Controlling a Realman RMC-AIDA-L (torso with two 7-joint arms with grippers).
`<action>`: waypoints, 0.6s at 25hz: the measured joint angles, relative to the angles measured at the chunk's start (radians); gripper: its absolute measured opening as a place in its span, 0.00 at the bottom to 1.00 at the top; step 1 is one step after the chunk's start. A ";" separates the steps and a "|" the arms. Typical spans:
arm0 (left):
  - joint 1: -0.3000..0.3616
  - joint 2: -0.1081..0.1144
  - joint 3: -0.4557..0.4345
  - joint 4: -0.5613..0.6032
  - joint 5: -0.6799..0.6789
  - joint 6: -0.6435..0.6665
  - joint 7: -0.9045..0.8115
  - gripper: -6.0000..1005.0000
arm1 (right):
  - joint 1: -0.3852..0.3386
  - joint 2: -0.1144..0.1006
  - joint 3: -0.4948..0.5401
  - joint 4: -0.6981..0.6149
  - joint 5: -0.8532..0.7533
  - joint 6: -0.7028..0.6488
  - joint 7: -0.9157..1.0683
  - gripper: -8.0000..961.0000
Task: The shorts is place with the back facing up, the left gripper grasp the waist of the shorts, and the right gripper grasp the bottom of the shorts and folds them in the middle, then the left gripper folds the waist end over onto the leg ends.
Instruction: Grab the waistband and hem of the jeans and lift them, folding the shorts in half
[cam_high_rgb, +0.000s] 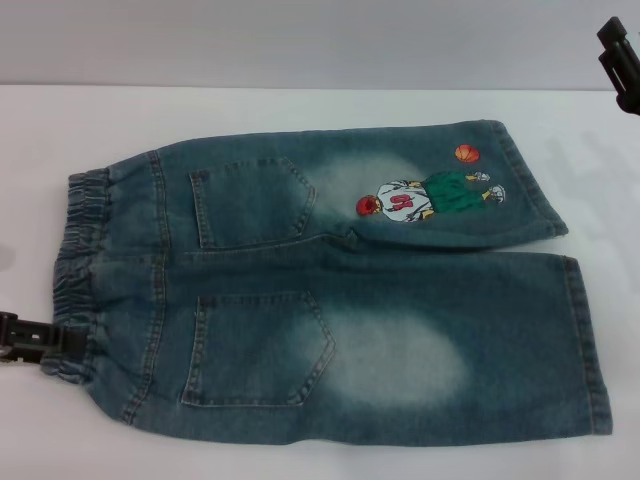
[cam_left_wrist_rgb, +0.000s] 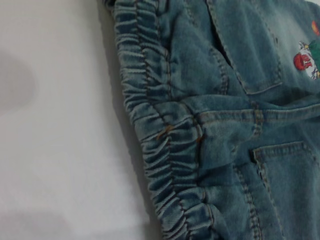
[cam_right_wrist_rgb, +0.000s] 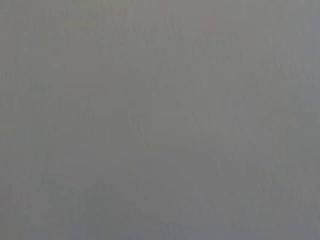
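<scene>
Shorts (cam_high_rgb: 340, 290) are lying flat on the white table (cam_high_rgb: 300, 110), back up, both patch pockets showing, not yet folded. Waist of the shorts (cam_high_rgb: 80, 270) is sitting on the robot's left side, leg ends (cam_high_rgb: 585, 340) on the right. The far leg is carrying the embroidered basketball player (cam_high_rgb: 425, 195) with the orange ball (cam_high_rgb: 466, 153) just beside it.

Left gripper (cam_high_rgb: 40, 340) is coming in low from the left edge, its tip reaching the near corner of the elastic waistband; can't tell whether its fingers are apart or together, or gripping any cloth. The left wrist view is looking along the ruffled band (cam_left_wrist_rgb: 160, 145) and the pocket seams.

Right gripper (cam_high_rgb: 620, 60) is sitting up at the far right corner, well apart from the shorts; finger state can't be told. The right wrist view is showing only plain grey.
</scene>
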 joint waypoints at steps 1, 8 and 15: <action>-0.002 0.000 -0.001 0.000 -0.001 0.000 0.001 0.80 | 0.000 0.000 0.000 0.000 0.000 0.000 0.000 0.59; -0.011 0.000 0.002 0.000 -0.001 0.001 0.000 0.80 | -0.003 0.001 0.002 0.000 0.000 0.001 0.000 0.59; -0.007 0.000 0.006 0.000 0.006 0.005 -0.008 0.80 | -0.001 0.002 0.007 0.001 0.000 0.001 0.000 0.59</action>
